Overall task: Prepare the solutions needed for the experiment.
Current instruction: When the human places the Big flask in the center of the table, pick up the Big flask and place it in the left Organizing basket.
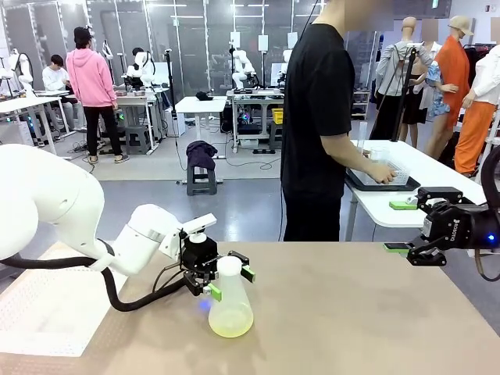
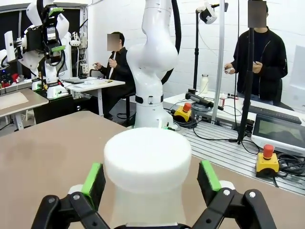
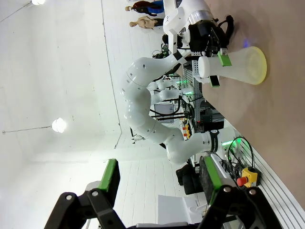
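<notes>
- A frosted flask point(image 1: 230, 301) stands upright on the tan table point(image 1: 351, 312), on the robot's left side of it, near the front edge.
- A shallow layer of pale yellow liquid point(image 1: 230, 322) sits in the flask's wide bottom; in the right wrist view the same liquid point(image 3: 259, 65) shows as a yellow rim at the base.
- The left gripper point(image 1: 230, 283) is level with the flask's neck, its jaws spread wide with one green-padded finger on each side of the neck.
- In the left wrist view the flask's white top point(image 2: 147, 164) rises between the two pads point(image 2: 94, 179), with a visible gap on either side, so the fingers bracket the neck without pressing on it.
- The right gripper point(image 1: 401, 226) hangs above the table's far right edge, well apart from the flask, its jaws standing apart with nothing between them.
- A person point(image 1: 319, 117) in a black shirt stands beyond the table's far side, turned toward a white side table point(image 1: 437, 176), with a hand point(image 1: 380, 172) at a dark tray point(image 1: 355, 183) there.
</notes>
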You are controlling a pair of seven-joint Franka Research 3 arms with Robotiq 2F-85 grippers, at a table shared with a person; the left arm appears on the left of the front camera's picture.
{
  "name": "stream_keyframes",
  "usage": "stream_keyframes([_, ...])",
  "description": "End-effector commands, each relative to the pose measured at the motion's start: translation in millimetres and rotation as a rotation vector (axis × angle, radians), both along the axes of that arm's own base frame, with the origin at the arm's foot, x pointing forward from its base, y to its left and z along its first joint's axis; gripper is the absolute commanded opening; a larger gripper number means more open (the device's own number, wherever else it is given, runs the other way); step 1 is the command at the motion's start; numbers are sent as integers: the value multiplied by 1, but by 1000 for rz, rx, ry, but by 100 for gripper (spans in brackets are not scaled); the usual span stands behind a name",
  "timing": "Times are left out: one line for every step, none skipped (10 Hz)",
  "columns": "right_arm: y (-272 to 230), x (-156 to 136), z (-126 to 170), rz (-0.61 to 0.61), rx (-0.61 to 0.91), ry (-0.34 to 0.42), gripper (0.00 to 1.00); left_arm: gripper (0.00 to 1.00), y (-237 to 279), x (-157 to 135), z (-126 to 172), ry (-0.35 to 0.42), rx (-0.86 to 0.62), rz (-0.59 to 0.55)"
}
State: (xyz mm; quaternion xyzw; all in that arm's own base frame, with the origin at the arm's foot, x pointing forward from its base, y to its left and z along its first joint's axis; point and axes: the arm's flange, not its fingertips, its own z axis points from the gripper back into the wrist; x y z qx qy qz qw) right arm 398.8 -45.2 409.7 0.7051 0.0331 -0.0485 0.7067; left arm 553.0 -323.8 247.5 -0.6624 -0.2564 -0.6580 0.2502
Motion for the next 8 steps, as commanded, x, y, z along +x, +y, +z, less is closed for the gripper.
stream_keyframes([0,0,1,1,8,-16,86,100,-5,5,-3,21,23,-61])
stream_keyframes([0,0,1,1,8,-16,86,95,-6,4,-4,18,24,-69])
stream_keyframes([0,0,1,1,8,-16,86,80,-5,3,-6,13,27,-74])
stream_keyframes([0,0,1,1,8,-16,86,76,-5,3,-7,13,28,-70])
stream_keyframes([0,0,1,1,8,-16,86,60,-4,3,-8,15,29,-60])
stream_keyframes([0,0,1,1,8,-16,86,56,-5,4,-9,15,38,-55])
stream_keyframes([0,0,1,1,8,-16,86,41,-5,3,-11,12,39,-55])
stream_keyframes([0,0,1,1,8,-16,86,36,-5,4,-11,12,33,-53])
